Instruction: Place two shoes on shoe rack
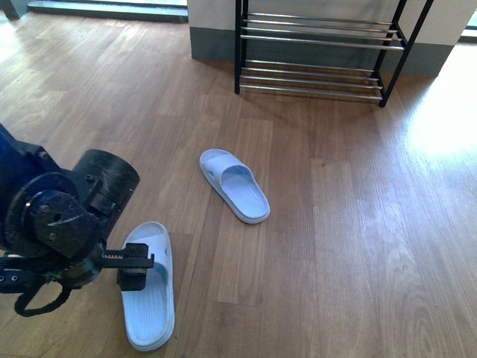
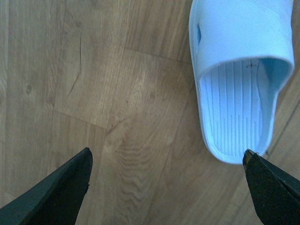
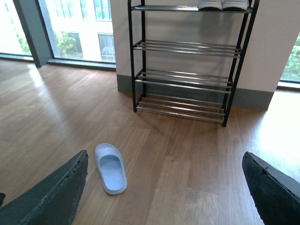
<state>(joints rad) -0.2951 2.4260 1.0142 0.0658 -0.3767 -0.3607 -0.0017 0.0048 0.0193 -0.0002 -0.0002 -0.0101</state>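
Two shoes (image 3: pixel 222 4), only white soles showing, sit on the top tier of the shoe rack (image 3: pixel 182 47), but the task is not done. The left tool (image 2: pixel 167 154) gapes apart low by a pale slipper (image 2: pixel 236 108); the right tool (image 3: pixel 164 157), also apart, faces the rack, both empty.

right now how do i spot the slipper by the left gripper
From the black shoe rack at the far wall, come toward the robot. Pass the far slipper; it is the near slipper, pale blue, right beside the left gripper.
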